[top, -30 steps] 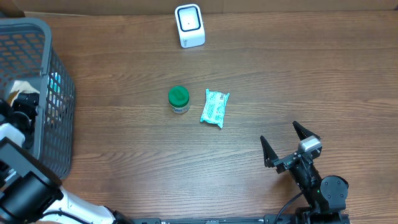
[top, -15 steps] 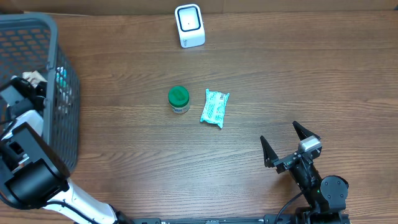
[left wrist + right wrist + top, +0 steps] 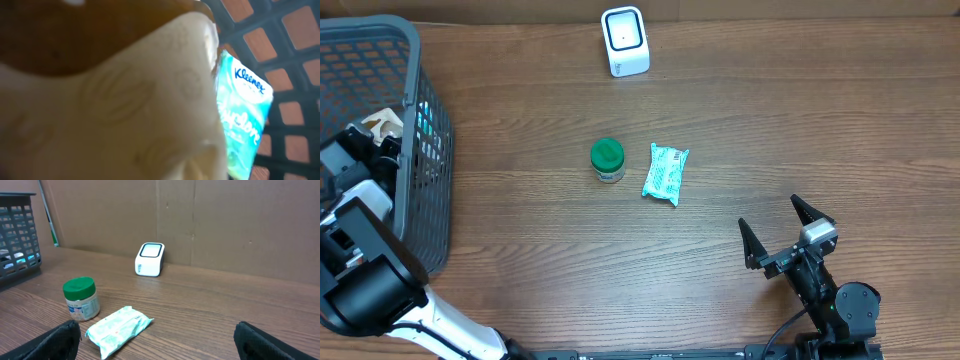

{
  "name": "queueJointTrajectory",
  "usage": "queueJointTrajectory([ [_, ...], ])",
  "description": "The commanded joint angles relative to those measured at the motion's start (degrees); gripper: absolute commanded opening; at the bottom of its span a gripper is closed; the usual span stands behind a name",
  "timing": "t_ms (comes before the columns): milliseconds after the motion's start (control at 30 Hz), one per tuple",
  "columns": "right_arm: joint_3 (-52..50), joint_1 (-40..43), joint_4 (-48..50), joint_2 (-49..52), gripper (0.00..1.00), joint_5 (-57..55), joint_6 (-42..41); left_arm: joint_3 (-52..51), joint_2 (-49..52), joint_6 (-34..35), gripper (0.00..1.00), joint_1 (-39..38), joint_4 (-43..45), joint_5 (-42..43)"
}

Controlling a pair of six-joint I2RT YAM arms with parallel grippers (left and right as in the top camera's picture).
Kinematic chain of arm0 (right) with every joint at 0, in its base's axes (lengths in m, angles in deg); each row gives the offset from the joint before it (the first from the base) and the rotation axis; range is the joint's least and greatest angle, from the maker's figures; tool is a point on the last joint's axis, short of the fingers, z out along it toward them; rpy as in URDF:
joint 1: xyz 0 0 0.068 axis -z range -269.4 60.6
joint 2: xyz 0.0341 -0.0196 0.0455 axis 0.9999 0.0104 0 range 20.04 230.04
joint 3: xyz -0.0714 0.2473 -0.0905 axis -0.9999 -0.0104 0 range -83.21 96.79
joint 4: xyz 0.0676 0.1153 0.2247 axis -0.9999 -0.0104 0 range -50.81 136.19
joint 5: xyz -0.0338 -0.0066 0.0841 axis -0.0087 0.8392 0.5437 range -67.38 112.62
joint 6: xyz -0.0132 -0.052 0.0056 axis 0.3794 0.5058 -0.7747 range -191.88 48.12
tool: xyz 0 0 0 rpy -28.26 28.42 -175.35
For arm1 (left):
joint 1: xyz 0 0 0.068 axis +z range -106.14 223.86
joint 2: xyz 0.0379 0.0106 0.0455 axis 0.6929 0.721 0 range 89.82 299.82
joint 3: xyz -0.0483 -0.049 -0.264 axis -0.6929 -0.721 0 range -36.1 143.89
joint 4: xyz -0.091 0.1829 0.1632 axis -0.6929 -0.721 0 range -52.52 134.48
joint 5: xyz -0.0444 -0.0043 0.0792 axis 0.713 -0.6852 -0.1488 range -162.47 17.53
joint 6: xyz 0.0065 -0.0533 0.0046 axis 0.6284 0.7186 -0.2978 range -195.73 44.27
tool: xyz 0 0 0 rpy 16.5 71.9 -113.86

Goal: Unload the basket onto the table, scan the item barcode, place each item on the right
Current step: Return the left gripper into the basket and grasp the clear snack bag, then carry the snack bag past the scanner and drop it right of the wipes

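Cream-coloured item (image 3: 382, 121) sits inside the wire basket (image 3: 432, 175), beside a Kleenex pack (image 3: 245, 115). The left gripper (image 3: 375, 138) is right at it, but its grip cannot be told. Well right of the basket, the right gripper (image 3: 782, 232) gapes wide and empty.

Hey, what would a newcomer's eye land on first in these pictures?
The dark grey plastic mesh basket at the left edge of the wooden table, with the left arm bent over it. Mid-table, a green-lidded jar stands beside a teal tissue pack, and a white box-shaped scanner sits at the far edge.
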Motion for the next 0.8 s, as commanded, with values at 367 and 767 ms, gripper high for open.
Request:
queueJointTrajectory([
  [367,-0.6,0.1,0.3,-0.4,1.00,-0.3,-0.2,-1.2,-30.9,3.3,0.12,4.0,-12.0,8.2],
  [767,-0.6,0.1,0.3,-0.4,1.00,-0.3,-0.2,-1.2,-61.5,4.2,0.14,1.7,-12.8,13.4],
])
